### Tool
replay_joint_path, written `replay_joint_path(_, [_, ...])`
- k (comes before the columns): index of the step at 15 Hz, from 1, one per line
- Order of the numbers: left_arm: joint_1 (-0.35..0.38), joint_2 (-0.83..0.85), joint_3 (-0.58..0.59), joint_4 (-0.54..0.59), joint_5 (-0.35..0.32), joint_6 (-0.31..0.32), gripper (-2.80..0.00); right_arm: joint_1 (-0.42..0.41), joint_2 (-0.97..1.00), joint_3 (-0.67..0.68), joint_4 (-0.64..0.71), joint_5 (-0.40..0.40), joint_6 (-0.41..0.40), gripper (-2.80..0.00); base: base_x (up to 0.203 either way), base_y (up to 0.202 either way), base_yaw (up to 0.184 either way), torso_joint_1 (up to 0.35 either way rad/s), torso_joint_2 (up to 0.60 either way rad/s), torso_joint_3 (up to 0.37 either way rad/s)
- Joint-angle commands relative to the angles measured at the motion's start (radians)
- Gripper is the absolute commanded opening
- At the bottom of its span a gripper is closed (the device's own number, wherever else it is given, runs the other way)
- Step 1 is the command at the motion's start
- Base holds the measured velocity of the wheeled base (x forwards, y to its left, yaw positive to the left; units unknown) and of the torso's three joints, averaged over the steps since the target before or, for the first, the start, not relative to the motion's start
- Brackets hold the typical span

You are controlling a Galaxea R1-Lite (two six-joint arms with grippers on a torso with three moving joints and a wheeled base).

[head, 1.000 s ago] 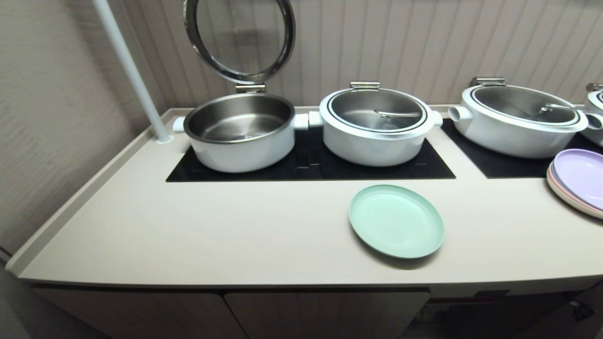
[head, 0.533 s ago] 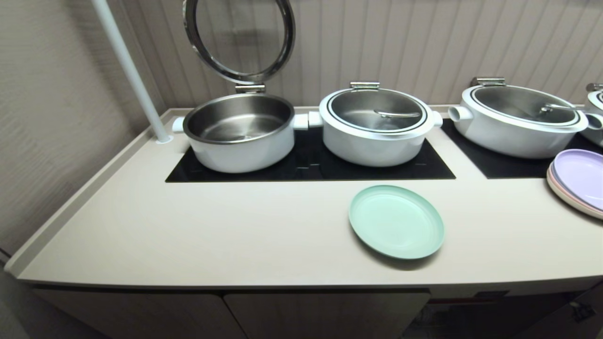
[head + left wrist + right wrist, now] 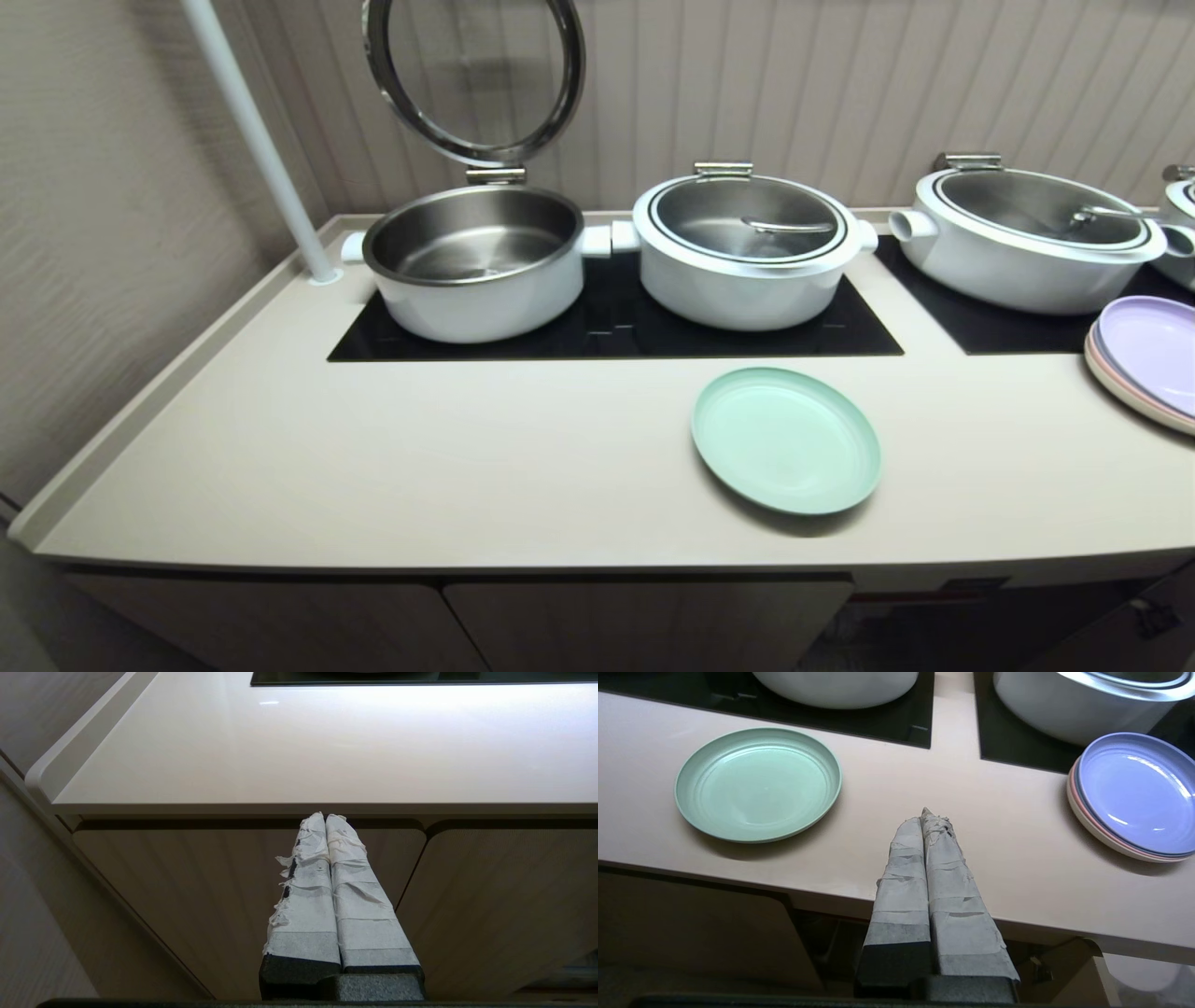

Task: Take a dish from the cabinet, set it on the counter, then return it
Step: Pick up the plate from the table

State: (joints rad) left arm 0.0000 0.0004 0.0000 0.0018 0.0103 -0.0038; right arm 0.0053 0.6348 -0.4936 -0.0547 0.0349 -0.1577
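The right tool (image 3: pixel 927 814) has its two tape-wrapped fingers pressed together, holding nothing; the tape is grey-white and wrinkled, over a black body. It hangs above the front part of the desk (image 3: pixel 971 826), between the dish (image 3: pixel 758 784) and a stack of plates, touching neither of them. The left tool (image 3: pixel 325 819) is also closed and empty, with torn white tape on its fingers. It sits low, in front of a ribbed beige cabinet door (image 3: pixel 187 896) with rounded corners, just under the front edge of the desk.

The dish is round, shallow and pale mint green, matte, with soft rings inside. It lies flat on the smooth cream desk, near the front edge and just before the glossy black cooktop panel (image 3: pixel 616 327).

The head view shows no arm. It gives the white round pots: the open pot (image 3: pixel 476 261) with a steel inside and a raised glass lid (image 3: pixel 476 79), the closed pot (image 3: pixel 747 247) beside it, and a third pot (image 3: pixel 1027 238) on the right. A white pole (image 3: pixel 257 140) stands at the left back corner. The right wrist view shows clearly that the lilac plate (image 3: pixel 1134 793) lies on top of a pinkish-cream plate (image 3: pixel 1083 816). It also shows a dark open space under the desk.
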Motion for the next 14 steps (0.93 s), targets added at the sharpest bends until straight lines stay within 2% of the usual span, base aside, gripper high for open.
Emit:
replay_joint_path(1, [0.000,0.000,0.000,0.000,0.000,-0.001,-2.80,0.016,0.204,-0.050,-0.002,0.003,-0.001,-2.80,0.000,0.000,0.000,0.000,0.00,0.000])
replay_joint_path(7, [0.000,0.000,0.000,0.000,0.000,-0.001,-2.80,0.147,0.565,-0.171,0.008,0.003,-0.002,-2.80,0.000,0.000,0.000,0.000,0.00,0.000])
replay_joint_path(10, [0.000,0.000,0.000,0.000,0.000,-0.001,-2.80,0.176,0.719,-0.239,0.014,-0.001,-0.007,-2.80,0.000,0.000,0.000,0.000,0.00,0.000])
replay_joint_path(11, [0.000,0.000,0.000,0.000,0.000,-0.001,-2.80,0.186,0.752,-0.285,0.037,0.000,-0.007,-2.80,0.000,0.000,0.000,0.000,0.00,0.000])
replay_joint_path(14, [0.000,0.000,0.000,0.000,0.000,-0.001,-2.80,0.208,0.834,-0.435,0.215,0.003,-0.004,-2.80,0.000,0.000,0.000,0.000,0.00,0.000])
